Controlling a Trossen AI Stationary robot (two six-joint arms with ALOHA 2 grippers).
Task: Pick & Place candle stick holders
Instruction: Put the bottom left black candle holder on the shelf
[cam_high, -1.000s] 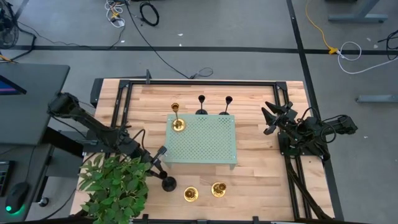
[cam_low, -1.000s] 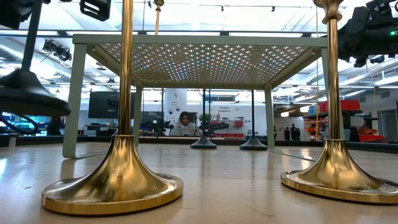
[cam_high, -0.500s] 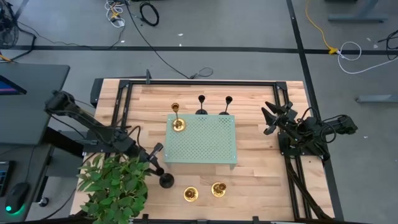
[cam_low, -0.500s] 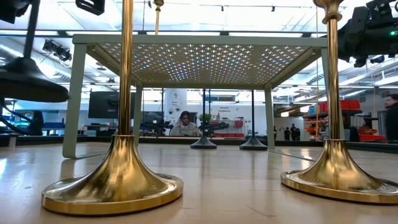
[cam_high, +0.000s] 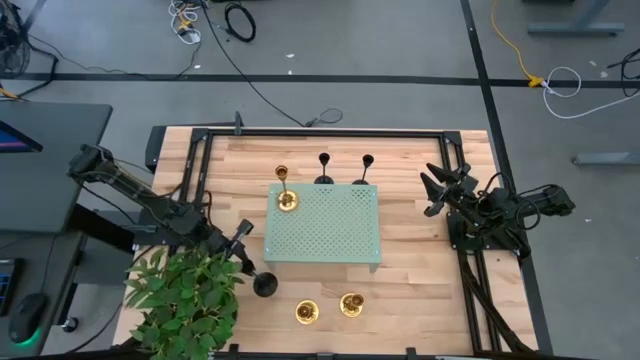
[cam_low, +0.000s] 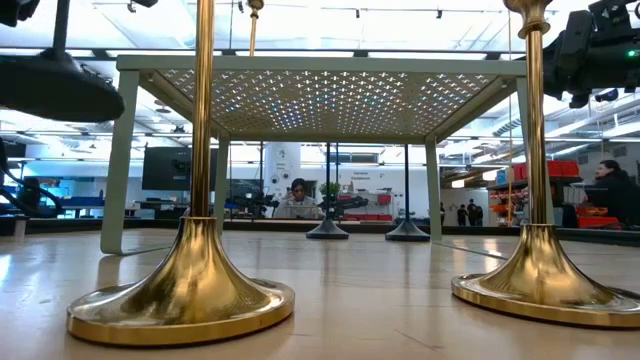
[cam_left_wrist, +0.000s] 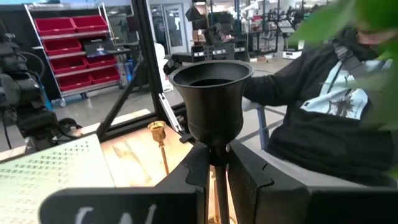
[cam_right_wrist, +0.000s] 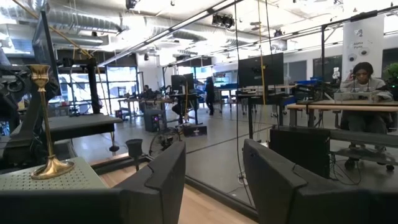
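Overhead cam looks straight down on the whole wooden table (cam_high: 420, 270). The low one sits right at tabletop level, super close behind two gold candle stick holders (cam_low: 190, 290), peering under the green perforated tray (cam_high: 325, 225). Both wrist cams look out past their own fingers and catch that tray too

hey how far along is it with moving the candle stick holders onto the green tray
Done: one gold holder stands on the green tray. In hand: the left gripper is shut on a black holder, lifted clear of the table in the low view. Left: two gold holders at the front and two black ones behind the tray. The right gripper waits open at the right side.
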